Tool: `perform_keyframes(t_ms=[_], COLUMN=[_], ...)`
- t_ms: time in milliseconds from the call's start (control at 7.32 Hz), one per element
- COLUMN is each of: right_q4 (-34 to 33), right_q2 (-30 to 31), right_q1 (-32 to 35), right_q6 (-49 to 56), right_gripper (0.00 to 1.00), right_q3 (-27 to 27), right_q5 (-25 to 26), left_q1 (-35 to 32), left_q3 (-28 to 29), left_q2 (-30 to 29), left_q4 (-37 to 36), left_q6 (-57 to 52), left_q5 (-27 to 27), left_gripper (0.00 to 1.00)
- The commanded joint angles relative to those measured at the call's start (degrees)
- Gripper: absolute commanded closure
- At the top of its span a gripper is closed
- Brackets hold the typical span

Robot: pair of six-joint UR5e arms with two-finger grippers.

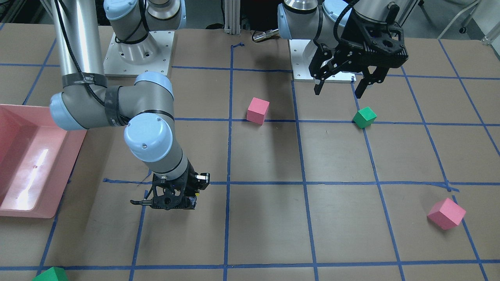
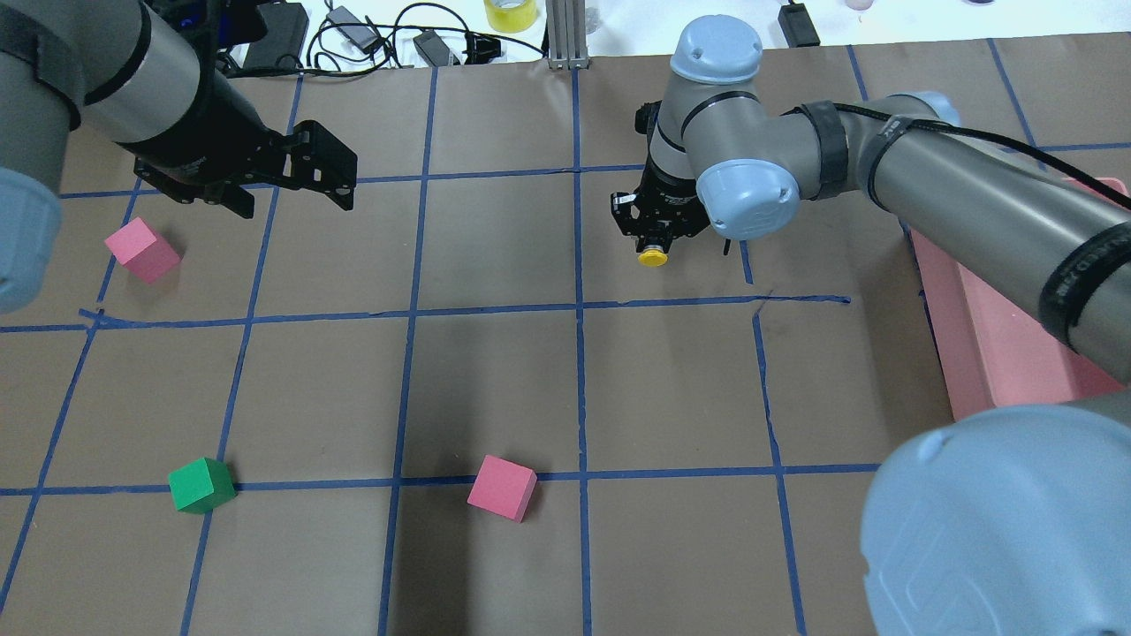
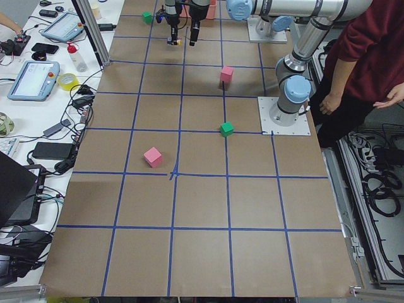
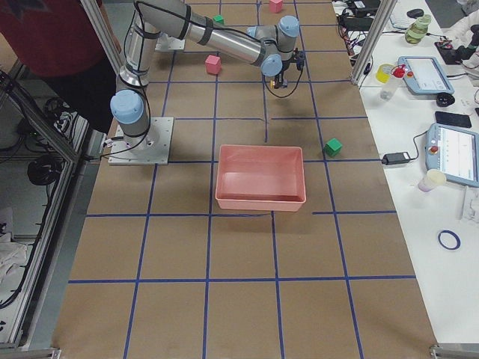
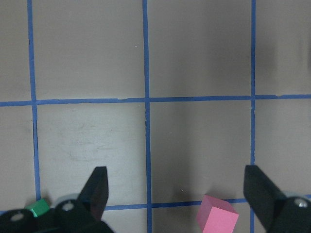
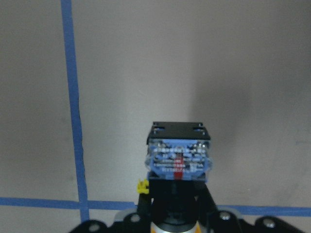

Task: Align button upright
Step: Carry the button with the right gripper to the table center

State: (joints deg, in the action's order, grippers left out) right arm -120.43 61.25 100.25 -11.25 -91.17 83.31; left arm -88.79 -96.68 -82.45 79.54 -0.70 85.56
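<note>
The button shows its round yellow cap (image 2: 652, 257) in the overhead view, just below my right gripper (image 2: 658, 231). In the right wrist view its blue and black block base (image 6: 180, 155) points away from the camera, with the neck between the jaws. My right gripper (image 1: 175, 201) is shut on it, low over the table. My left gripper (image 2: 292, 196) is open and empty, raised over the table; its fingers (image 5: 97, 189) stand wide apart in the left wrist view.
A pink tray (image 2: 998, 353) lies beside the right arm. One pink cube (image 2: 501, 488) lies mid-table and another (image 2: 141, 250) near the left gripper. One green cube (image 2: 201, 485) lies on the left side and another (image 1: 50, 275) at the table edge.
</note>
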Motion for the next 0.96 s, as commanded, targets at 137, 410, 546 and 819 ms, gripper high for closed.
perform_keyframes(t_ms=[137, 410, 546, 819], right_q4=[-0.69, -0.77, -1.38, -1.56], right_q2=[-4.29, -5.09, -5.96, -6.85], right_q1=[3.46, 4.08, 4.08, 4.78], right_q6=[-3.51, -4.30, -4.30, -4.39], right_gripper=[1.00, 1.00, 1.00, 1.00], right_q3=[4.58, 5.03, 5.73, 6.70], right_q5=[0.01, -0.08, -0.08, -0.08], left_q1=[0.02, 0.02, 0.02, 0.02], left_q3=[0.00, 0.00, 0.00, 0.00], left_q2=[0.00, 0.00, 0.00, 0.00], left_q4=[0.00, 0.00, 0.00, 0.00], left_q6=[-0.01, -0.01, -0.01, -0.01], left_q5=[-0.04, -0.04, -0.04, 0.04], left_gripper=[0.00, 0.00, 0.00, 0.00])
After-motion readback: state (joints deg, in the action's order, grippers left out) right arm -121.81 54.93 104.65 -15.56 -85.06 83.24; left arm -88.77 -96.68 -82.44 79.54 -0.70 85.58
